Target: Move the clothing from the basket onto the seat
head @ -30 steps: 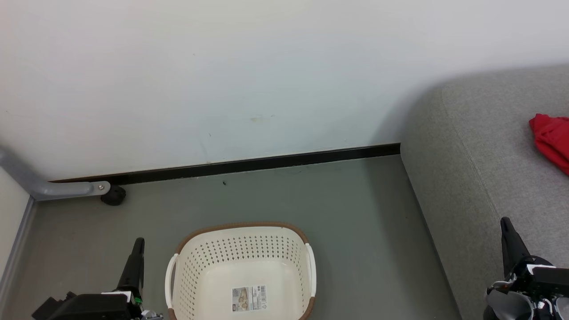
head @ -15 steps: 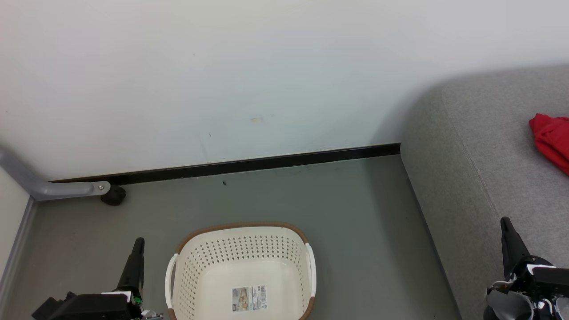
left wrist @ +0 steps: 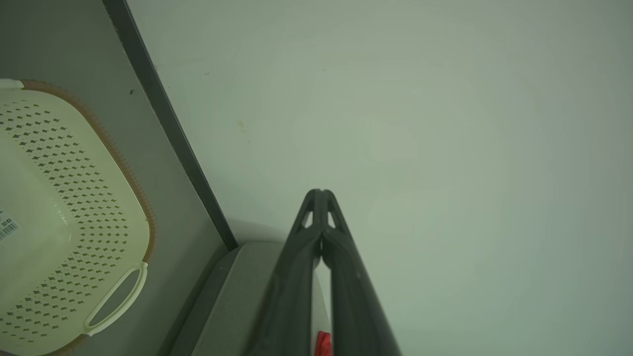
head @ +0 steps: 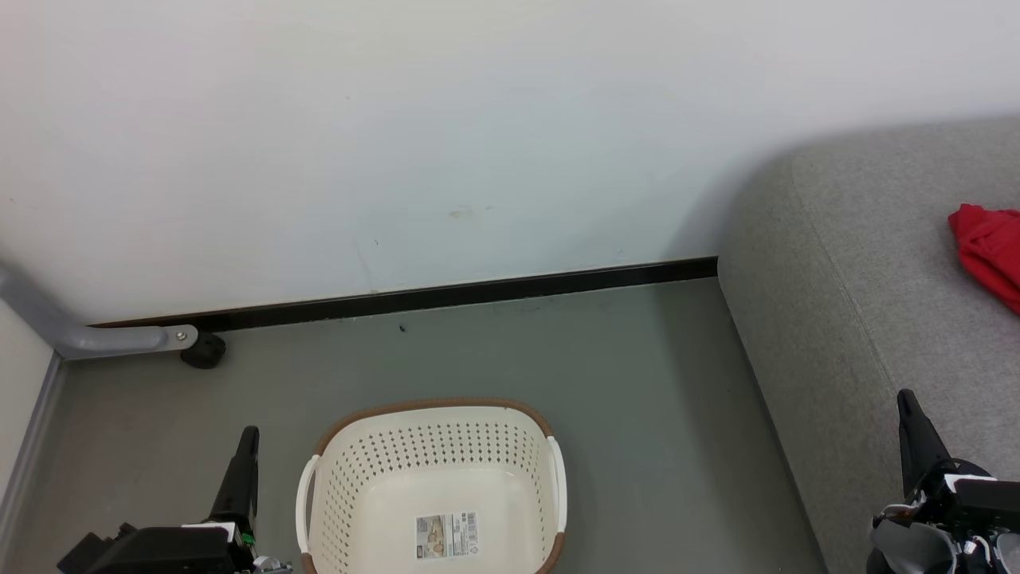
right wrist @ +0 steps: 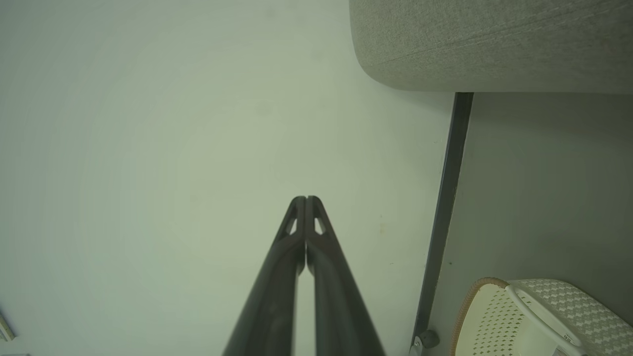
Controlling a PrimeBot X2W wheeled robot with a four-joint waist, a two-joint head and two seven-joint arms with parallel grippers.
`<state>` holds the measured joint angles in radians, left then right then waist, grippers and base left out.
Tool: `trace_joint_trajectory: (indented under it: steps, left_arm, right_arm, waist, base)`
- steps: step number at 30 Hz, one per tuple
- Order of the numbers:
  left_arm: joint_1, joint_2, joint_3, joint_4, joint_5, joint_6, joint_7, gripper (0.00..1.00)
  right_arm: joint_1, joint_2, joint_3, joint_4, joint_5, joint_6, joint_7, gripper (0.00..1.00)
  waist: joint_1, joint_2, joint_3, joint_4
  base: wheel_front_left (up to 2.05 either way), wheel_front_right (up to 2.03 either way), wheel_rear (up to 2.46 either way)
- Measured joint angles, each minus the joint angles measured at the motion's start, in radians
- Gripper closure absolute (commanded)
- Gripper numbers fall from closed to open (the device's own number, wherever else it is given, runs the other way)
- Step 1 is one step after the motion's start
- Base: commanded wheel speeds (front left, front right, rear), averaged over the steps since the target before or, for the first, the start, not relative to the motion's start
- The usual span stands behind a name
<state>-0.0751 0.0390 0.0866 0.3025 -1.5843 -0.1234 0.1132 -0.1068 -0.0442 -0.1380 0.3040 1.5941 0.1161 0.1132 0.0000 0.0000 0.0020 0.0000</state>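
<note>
basket [head: 434, 446]: you see it at the lower centre of the head view, standing on the grey floor [head: 637, 383]; its bare bottom carries a label sticker [head: 446, 534].
clothing [head: 988, 251]: a red bundle lies on the sofa at the right edge of the head view, well apart from the basket and cut off by the frame.
sofa [head: 861, 263]: grey, on the right side of the head view, its end against the white wall [head: 398, 119].
left gripper [head: 247, 438]: lower left, just beside the basket's white handle [head: 303, 494]; fingers [left wrist: 296, 277] clenched tip to tip, gripping nothing.
right gripper [head: 907, 402]: lower right, seen against the sofa; fingers [right wrist: 277, 296] pressed together, gripping nothing.
red speck [left wrist: 323, 343]: at the bottom edge of your left wrist view, between the fingers; probably the clothing, but too small to be sure.
skirting [head: 478, 291]: a dark strip along the foot of the wall; at middle left, a grey metal leg [head: 103, 341] ends at a black castor [head: 203, 351].
</note>
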Motion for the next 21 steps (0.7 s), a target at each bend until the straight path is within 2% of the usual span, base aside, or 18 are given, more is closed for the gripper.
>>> trace_joint_trajectory:
  steps: [21]
  left_arm:
    - [0.000,0.000,0.000,0.000,0.000,0.000,0.000,1.00]
  right_arm:
    - [0.000,0.000,0.000,0.000,0.000,0.000,0.000,1.00]
  waist:
    - [0.0000,0.0000,0.000,0.000]
  base:
    - [0.00,0.00,0.00]
